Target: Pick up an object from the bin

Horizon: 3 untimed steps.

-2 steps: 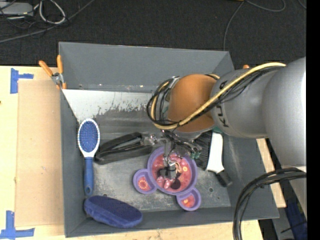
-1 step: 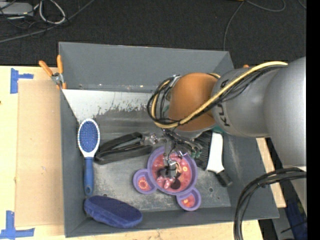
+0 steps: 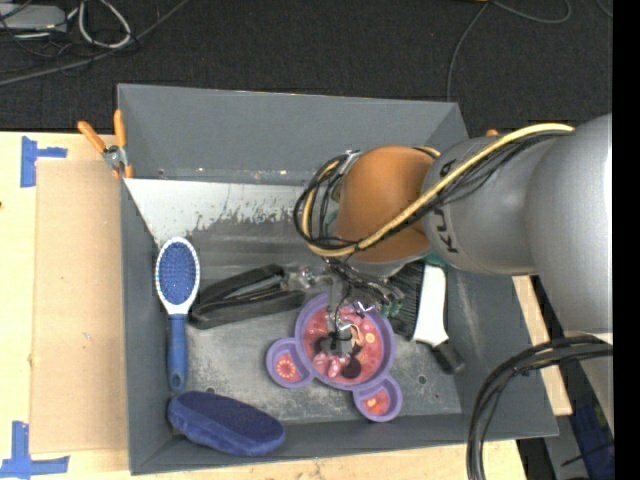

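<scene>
The gripper (image 3: 340, 334) hangs right over a round pink-and-purple plastic toy with two small ears (image 3: 312, 353), which lies mid-floor in the grey metal bin (image 3: 280, 148). Whether the gripper is released or clenched cannot be told. A long black tool (image 3: 240, 293) lies just left of it and a white-and-black brush (image 3: 432, 308) just right. A blue oval hairbrush (image 3: 177, 283) lies by the left wall and a dark blue soft pouch (image 3: 225, 423) in the near-left corner.

Crowded middle, one open pocket.
Bare bin floor (image 3: 225, 353) lies between blue hairbrush (image 3: 177, 286), black tool (image 3: 245, 293) and purple toy (image 3: 335, 356); a blue pouch (image 3: 225, 424) blocks the front-left corner.
</scene>
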### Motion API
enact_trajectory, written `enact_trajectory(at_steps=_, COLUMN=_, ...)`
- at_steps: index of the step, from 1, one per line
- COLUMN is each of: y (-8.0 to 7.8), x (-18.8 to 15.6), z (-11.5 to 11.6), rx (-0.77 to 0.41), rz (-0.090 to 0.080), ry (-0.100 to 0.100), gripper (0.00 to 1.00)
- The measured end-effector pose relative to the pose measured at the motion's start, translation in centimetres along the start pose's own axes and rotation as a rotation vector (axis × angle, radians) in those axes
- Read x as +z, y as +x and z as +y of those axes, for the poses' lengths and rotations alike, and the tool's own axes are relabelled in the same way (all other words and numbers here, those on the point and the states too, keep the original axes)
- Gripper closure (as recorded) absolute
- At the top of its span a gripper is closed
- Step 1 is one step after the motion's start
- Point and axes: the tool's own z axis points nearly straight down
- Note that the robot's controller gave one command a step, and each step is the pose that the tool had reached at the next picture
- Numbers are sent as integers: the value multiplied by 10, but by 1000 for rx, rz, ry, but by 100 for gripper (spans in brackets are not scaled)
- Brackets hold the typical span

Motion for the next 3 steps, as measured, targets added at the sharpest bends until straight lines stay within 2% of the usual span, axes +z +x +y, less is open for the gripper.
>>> enact_trajectory(at_steps=1, y=-1, x=-4, z=-2, rx=4, rz=0, ry=2, gripper=100)
enact_trajectory(at_steps=2, y=-1, x=-4, z=-2, rx=5, rz=0, ry=2, gripper=100)
enact_trajectory(at_steps=3, y=3, x=-26, z=0, rx=6, rz=10, ry=-1, gripper=100)
